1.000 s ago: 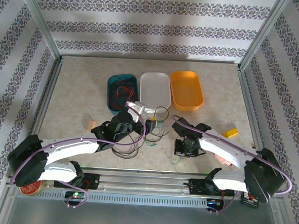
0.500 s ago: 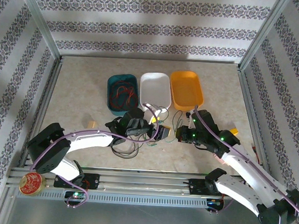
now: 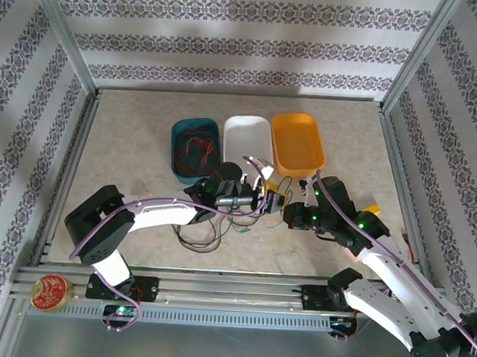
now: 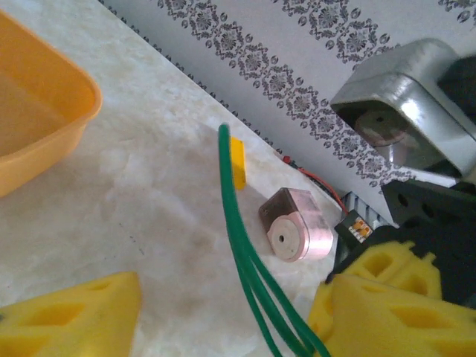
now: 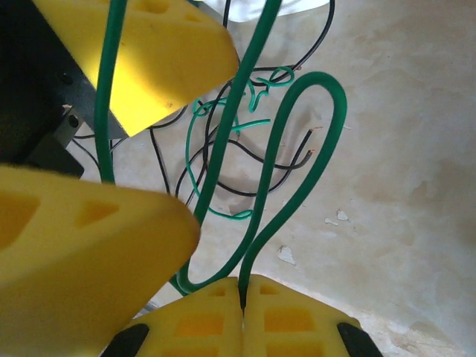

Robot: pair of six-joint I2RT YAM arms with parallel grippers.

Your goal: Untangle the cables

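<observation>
The yellow-padded left gripper (image 3: pixel 271 200) moved rightward to the frame's centre and its jaws narrowed. The right gripper (image 3: pixel 299 216) climbed from lower right to beside it, carrying the thin green cable (image 4: pixel 229 193).

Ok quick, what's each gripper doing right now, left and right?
Left gripper: open, fingers apart with the green cable running between them.
Right gripper: shut on the green cable.

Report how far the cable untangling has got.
Done: red cables lie in the teal tray. In hand: the right gripper is shut on a green cable, which also runs between the left gripper's open fingers. Left: it and the black cables are tangled on the table; the white tray and orange tray look bare.
</observation>
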